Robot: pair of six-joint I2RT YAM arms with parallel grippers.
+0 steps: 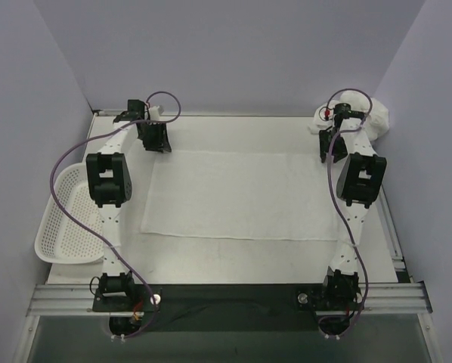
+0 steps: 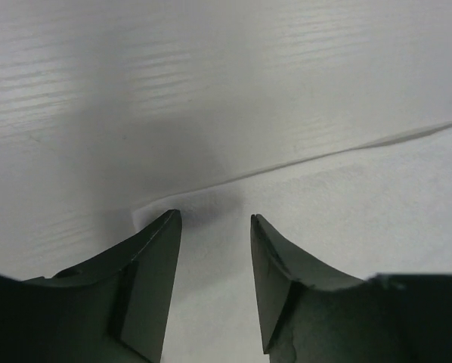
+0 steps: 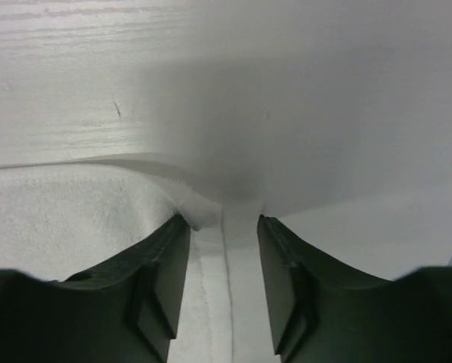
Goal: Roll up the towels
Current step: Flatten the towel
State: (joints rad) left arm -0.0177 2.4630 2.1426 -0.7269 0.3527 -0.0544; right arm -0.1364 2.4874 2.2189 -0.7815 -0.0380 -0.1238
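Overhead; both wrists close above towel (image 1: 241, 193)

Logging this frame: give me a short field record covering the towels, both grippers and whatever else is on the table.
spread towel: flat in the middle of the table, not rolled
second towel: bunched at the far right corner, behind the right arm
left gripper: open, over the spread towel's far left corner
right gripper: open, over its far right corner, with a raised fold of cloth at one side
basket: white, perforated, at the left edge of the table
rolling: not yet begun
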